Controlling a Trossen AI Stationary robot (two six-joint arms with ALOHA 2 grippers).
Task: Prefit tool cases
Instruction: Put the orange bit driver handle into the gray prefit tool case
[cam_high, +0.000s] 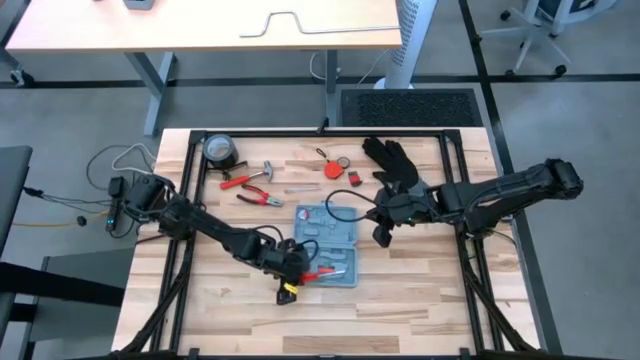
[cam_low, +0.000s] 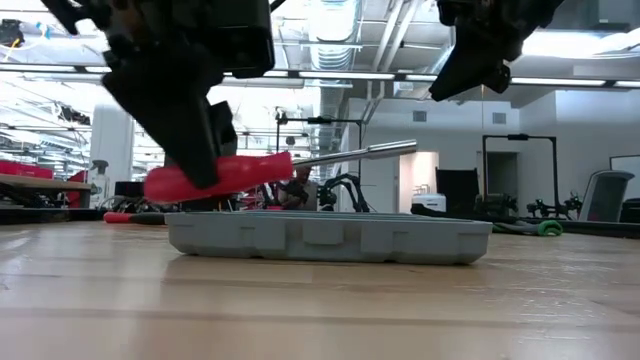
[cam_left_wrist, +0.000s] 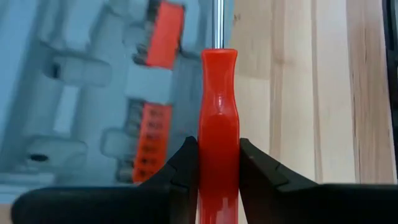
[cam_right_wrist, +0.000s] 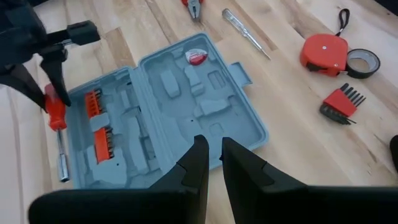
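The tool case (cam_high: 327, 243) lies open on the table, a blue-grey tray with moulded recesses (cam_right_wrist: 174, 112) and orange bit rows (cam_right_wrist: 102, 134). My left gripper (cam_high: 293, 272) hangs over the case's near left corner, shut on a red-handled driver (cam_low: 220, 175) whose metal shaft (cam_low: 360, 153) reaches out over the case. My right gripper (cam_right_wrist: 214, 146) hovers above the case's right edge, its fingers a narrow gap apart with nothing between them. My left gripper pinches the driver's red handle (cam_left_wrist: 217, 158) between its two fingers, one on each side. The fingers come slanting down from above and lie across the handle. The driver is lifted clear above the case, tilted, its shaft end higher than the handle's butt.
Behind the case lie red-handled pliers, a red-handled hammer, a slim screwdriver (cam_right_wrist: 245, 34), a red tape measure (cam_right_wrist: 323, 51), a hex key set (cam_right_wrist: 339, 104), a dark tape roll (cam_high: 219, 150) and a black glove (cam_high: 392, 160). Bare wood lies near the table's front edge (cam_high: 400, 310).
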